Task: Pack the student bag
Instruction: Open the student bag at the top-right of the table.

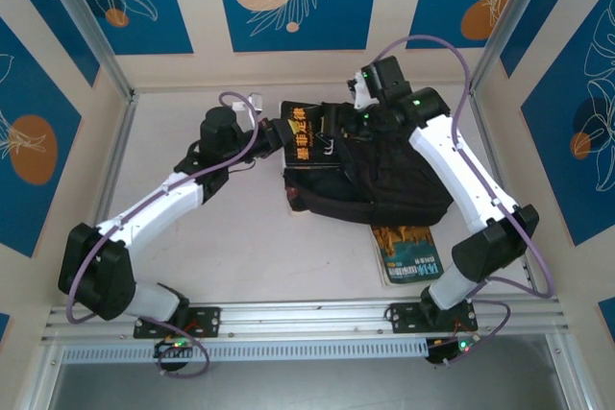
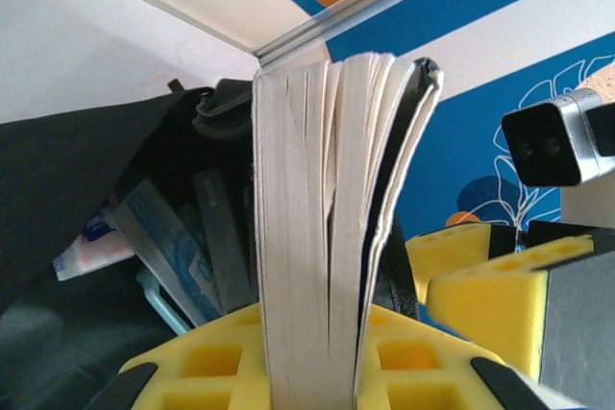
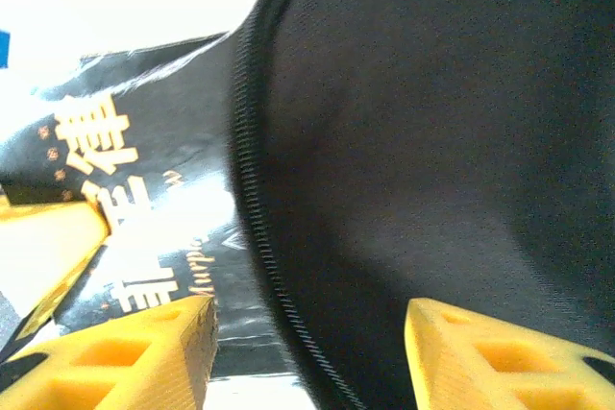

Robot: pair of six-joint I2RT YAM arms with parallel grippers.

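The left arm [image 1: 163,194] reaches from the near left base, elbow low over the surface [image 1: 240,247], wrist turned inward toward the middle. Its jaws are narrow, clamped on one edge of a black book [image 1: 306,132]. The book is held roughly flat, its pages fanning a little at the free end.

The step in hand looks like feeding this book into the bag [image 1: 384,180], which lies slumped right of centre with its mouth toward the book. The book's far part seems to sit just under the zip rim [image 3: 255,189]. To do it well, the leading corner should pass beneath that rim, not butt against it. It should then slide in flat beside the contents [image 2: 163,228]. A firm hold should stop the loose pages from splaying and catching.

The right arm [image 1: 466,180] rises from the near right and folds over the bag, wrist bent down at the mouth. Its jaws stand wide, and the rim runs between the fingers [image 3: 144,357], apparently unpinched. Pinching and lifting the rim would help the mouth gape. A second book [image 1: 408,252] lies near the right base, partly under the bag.
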